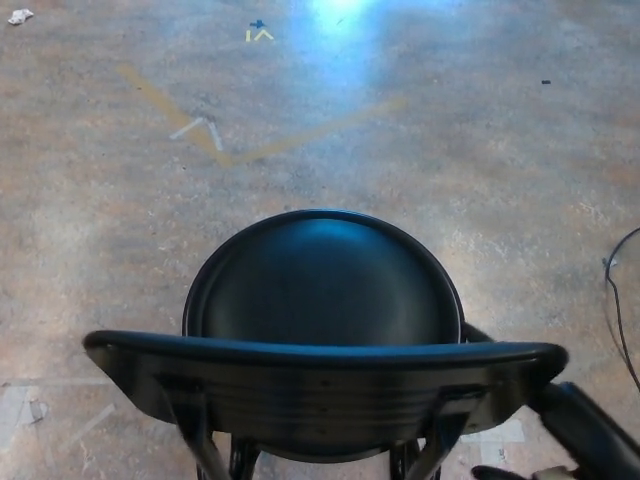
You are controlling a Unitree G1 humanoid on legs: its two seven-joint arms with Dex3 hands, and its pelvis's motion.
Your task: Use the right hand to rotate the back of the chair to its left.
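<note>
Black chair (325, 330) at lower centre of a mottled concrete floor (450, 150), its curved backrest (320, 385) nearest the camera, with the right hand (580, 425) at the backrest's right end, grip indeterminate, one finger (476, 333) behind it.

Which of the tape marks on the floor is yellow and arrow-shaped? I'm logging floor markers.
The small yellow arrow mark at the top, beside a blue scrap. The white chevron is paler, and the long tan strips are lines.
</note>
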